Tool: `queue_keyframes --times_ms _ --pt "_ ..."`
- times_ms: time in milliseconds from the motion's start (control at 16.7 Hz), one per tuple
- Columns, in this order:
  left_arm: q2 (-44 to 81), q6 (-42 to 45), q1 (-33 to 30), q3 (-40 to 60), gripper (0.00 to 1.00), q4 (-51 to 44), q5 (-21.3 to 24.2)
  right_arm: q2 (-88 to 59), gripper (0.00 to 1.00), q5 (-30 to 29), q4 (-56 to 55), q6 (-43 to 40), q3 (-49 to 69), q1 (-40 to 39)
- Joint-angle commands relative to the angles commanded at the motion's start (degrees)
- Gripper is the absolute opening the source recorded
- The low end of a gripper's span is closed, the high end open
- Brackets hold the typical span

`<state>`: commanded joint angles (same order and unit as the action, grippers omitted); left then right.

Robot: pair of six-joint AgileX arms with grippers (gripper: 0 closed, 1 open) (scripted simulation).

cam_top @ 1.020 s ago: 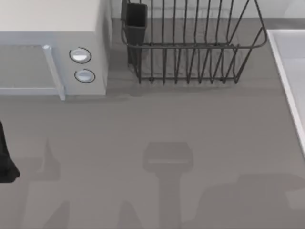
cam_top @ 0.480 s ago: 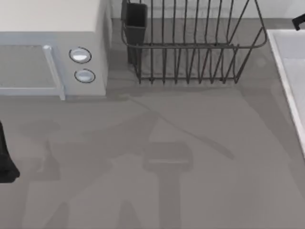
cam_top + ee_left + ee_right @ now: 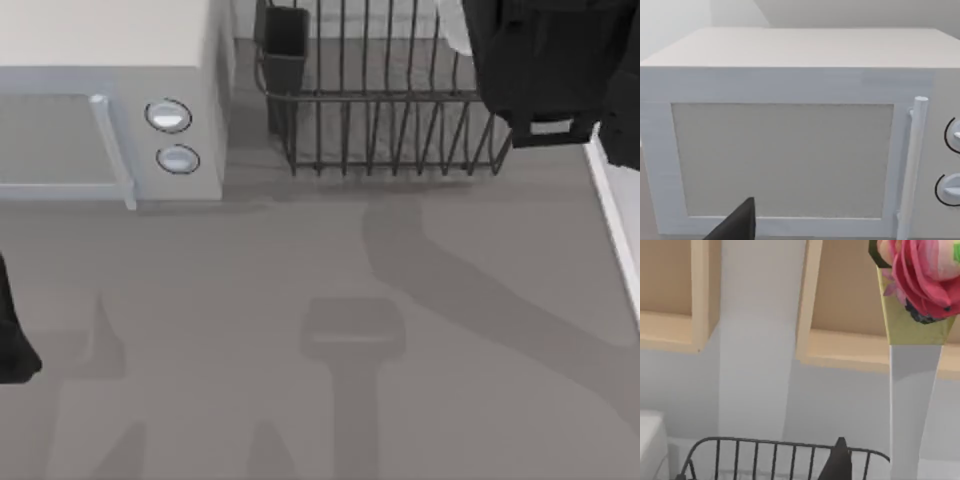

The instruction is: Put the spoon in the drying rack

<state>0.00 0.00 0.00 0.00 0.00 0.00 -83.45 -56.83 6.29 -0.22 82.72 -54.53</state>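
Note:
The drying rack (image 3: 380, 110), a dark wire basket with a dark utensil cup (image 3: 285, 40) at its left corner, stands at the back of the table. My right gripper (image 3: 500, 50) hangs above the rack's right end, dark and bulky. A pale spoon (image 3: 452, 25) sticks out of it toward the left, over the rack's bars. In the right wrist view the rack's rim (image 3: 790, 444) lies below, one dark fingertip (image 3: 837, 462) points at it, and a white bar (image 3: 914, 415) runs close to the camera. My left arm (image 3: 12, 335) is parked at the table's left edge.
A grey microwave (image 3: 110, 100) with two round knobs stands left of the rack and faces the left wrist camera (image 3: 790, 150). A pale sink edge (image 3: 610, 200) runs along the right. In the right wrist view, the white bar in front of the wall shelves is topped by a pink flower bouquet (image 3: 920, 275).
My right arm has swept in from the right edge to above the rack's right end, carrying the pale spoon. Its shadow crossed the table. The left arm has not moved.

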Motion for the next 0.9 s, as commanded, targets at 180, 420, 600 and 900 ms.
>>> queue_keyframes --times_ms 180,420,600,900 --pt "0.0 0.0 0.0 0.0 1.00 0.0 0.0 0.8 0.00 -3.7 -4.6 1.9 -0.3 -4.6" --pt "0.0 0.0 0.0 0.0 1.00 0.0 0.0 0.9 0.00 -4.0 -4.9 2.0 -0.4 -4.9" --pt "0.0 0.0 0.0 0.0 1.00 0.0 0.0 -0.2 0.00 -3.4 -5.6 2.1 -0.3 -4.1" --pt "0.0 0.0 0.0 0.0 1.00 0.0 0.0 -11.4 0.00 2.5 -18.0 1.8 -1.4 2.9"
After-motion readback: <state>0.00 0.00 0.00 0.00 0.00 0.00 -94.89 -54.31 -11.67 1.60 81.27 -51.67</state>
